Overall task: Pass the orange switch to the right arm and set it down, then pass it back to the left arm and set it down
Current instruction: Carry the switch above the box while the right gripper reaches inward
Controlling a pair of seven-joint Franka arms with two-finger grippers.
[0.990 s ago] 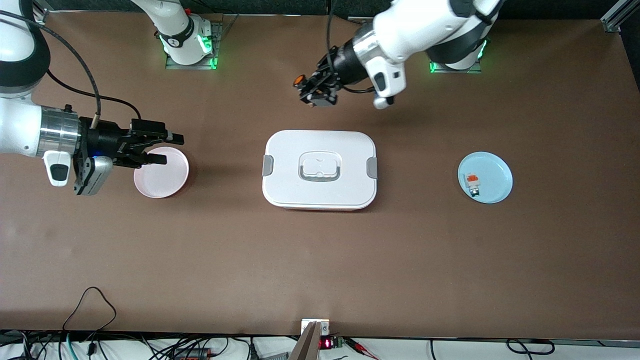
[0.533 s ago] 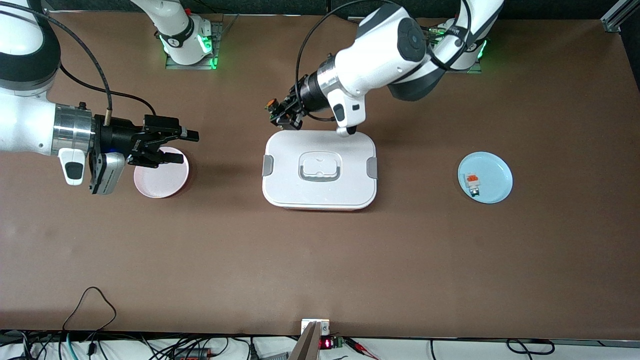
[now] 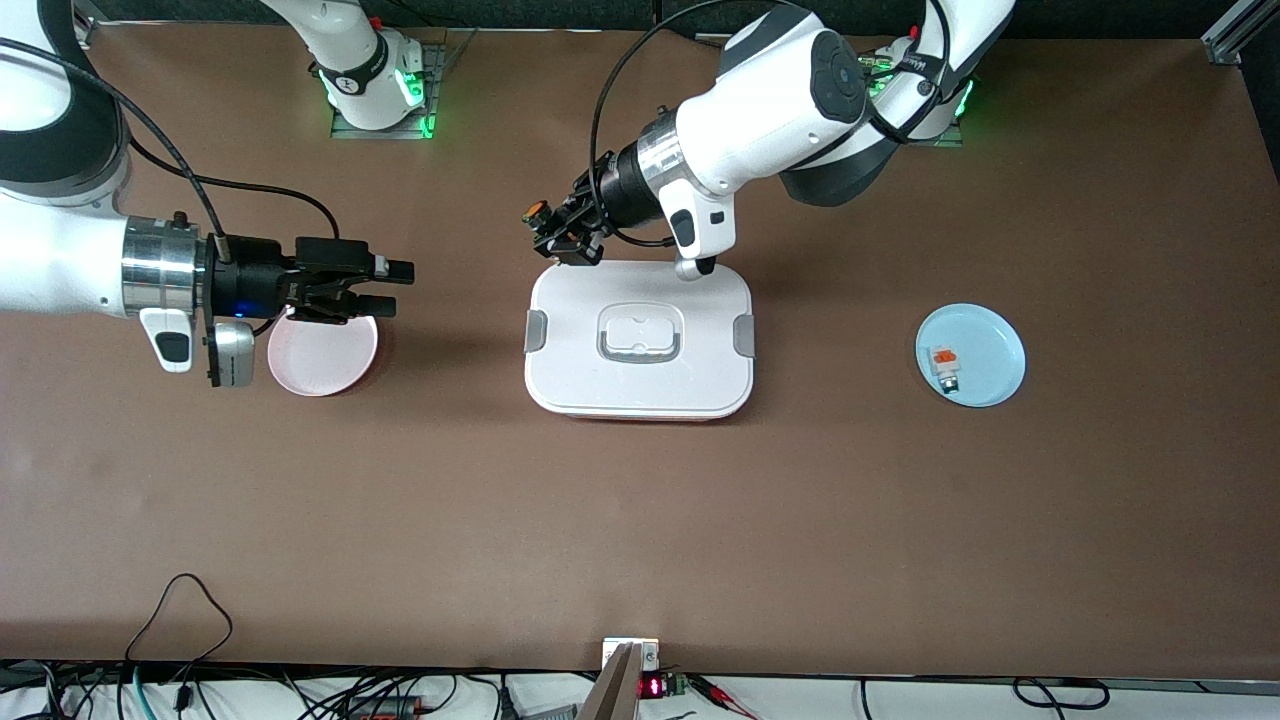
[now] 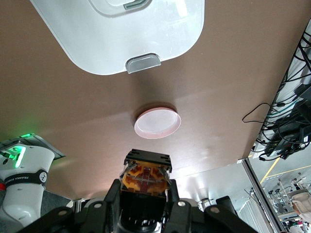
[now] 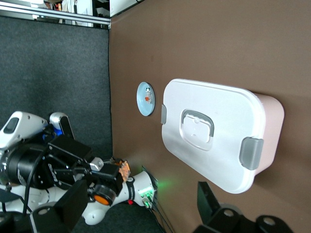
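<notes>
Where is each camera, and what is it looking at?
Front view: high up across the table, looking down at both arms; the left gripper holds the orange switch by the box, and the right gripper is open over the pink plate.
Left wrist view: on the left arm's wrist, looking past its own gripper at the box and pink plate.
Right wrist view: on the right arm's wrist, facing the box, the blue plate and the left gripper; its own black fingers show.
All three views share the box.
</notes>
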